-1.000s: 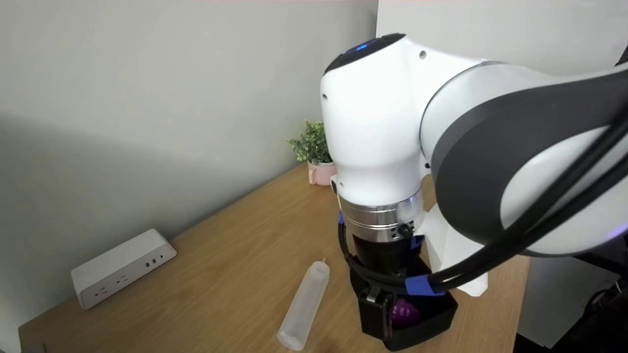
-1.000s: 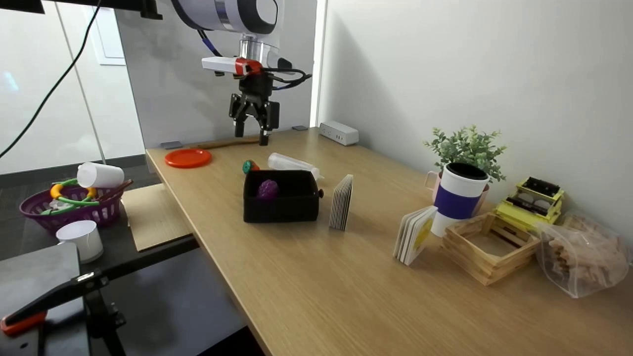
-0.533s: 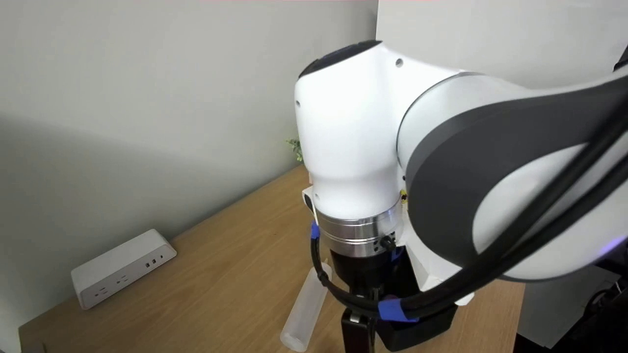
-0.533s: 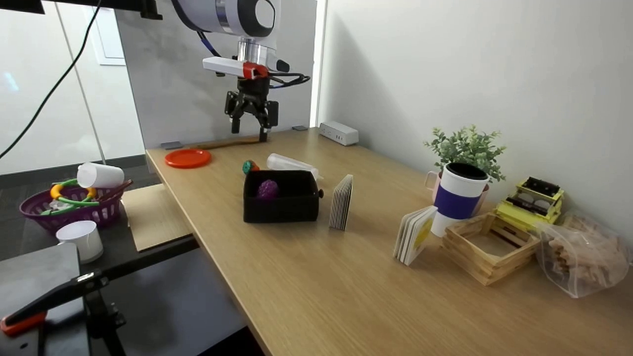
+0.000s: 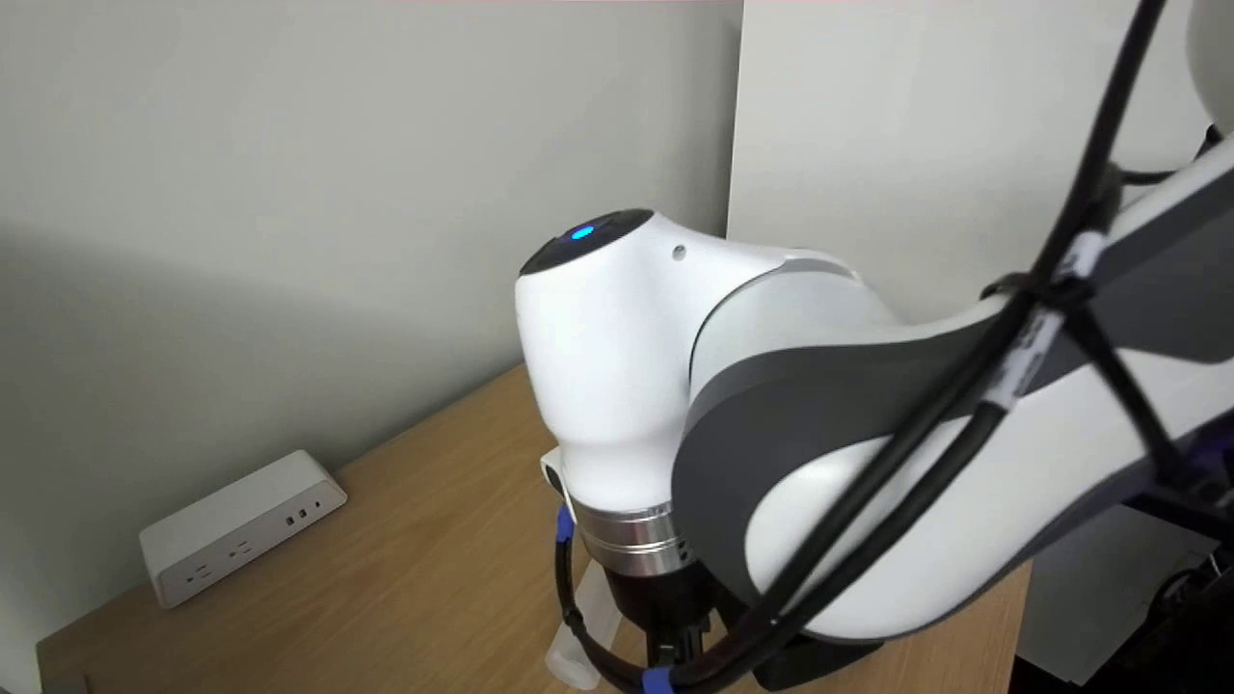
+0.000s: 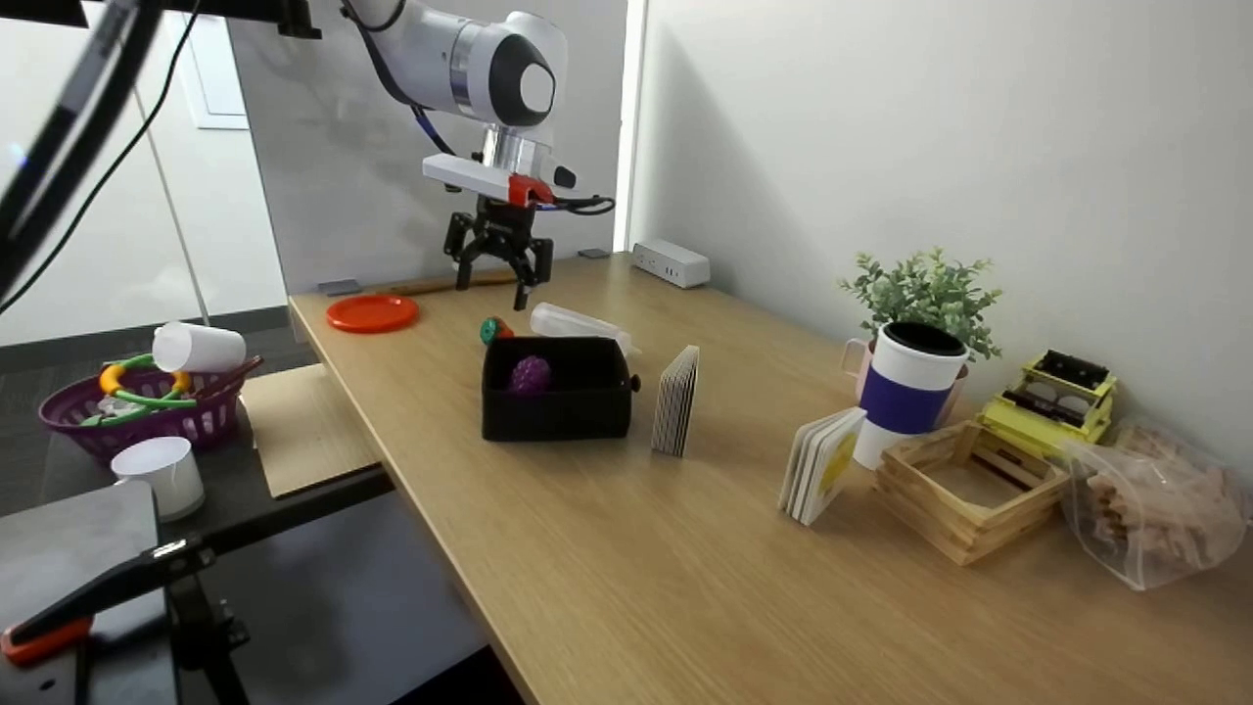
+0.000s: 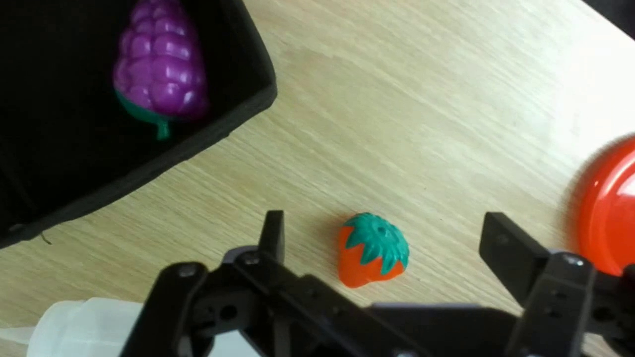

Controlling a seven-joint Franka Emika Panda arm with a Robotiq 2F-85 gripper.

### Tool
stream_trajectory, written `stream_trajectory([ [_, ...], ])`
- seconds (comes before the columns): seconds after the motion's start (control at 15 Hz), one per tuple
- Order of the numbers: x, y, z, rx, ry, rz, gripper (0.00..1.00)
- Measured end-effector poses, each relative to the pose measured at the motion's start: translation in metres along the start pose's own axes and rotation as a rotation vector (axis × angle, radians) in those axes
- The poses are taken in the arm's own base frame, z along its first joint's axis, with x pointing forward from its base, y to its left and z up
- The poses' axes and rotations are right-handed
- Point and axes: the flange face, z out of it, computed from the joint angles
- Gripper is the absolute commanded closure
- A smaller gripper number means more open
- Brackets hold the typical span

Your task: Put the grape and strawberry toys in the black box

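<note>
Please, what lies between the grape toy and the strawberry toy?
One wall of the black box, then bare table: the wrist view shows the grape toy inside the box, the strawberry toy outside.

The hand gapes above the strawberry, beyond the black box holding the grape.

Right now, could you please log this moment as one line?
grape: in box | strawberry: on table | gripper: open, above table

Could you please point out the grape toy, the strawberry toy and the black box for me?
Grape toy (image 7: 160, 65), wrist view: on its purple body.
Strawberry toy (image 7: 375, 246), wrist view: on its green leafy cap.
Black box (image 6: 556, 417), in an exterior view: on the wall facing the camera.
</note>
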Motion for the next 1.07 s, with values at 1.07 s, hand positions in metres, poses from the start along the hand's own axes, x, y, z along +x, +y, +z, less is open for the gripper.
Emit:
stream_trajectory([
  [1.07, 0.060, 0.011, 0.039, 0.070, -0.043, -0.049, 0.00],
])
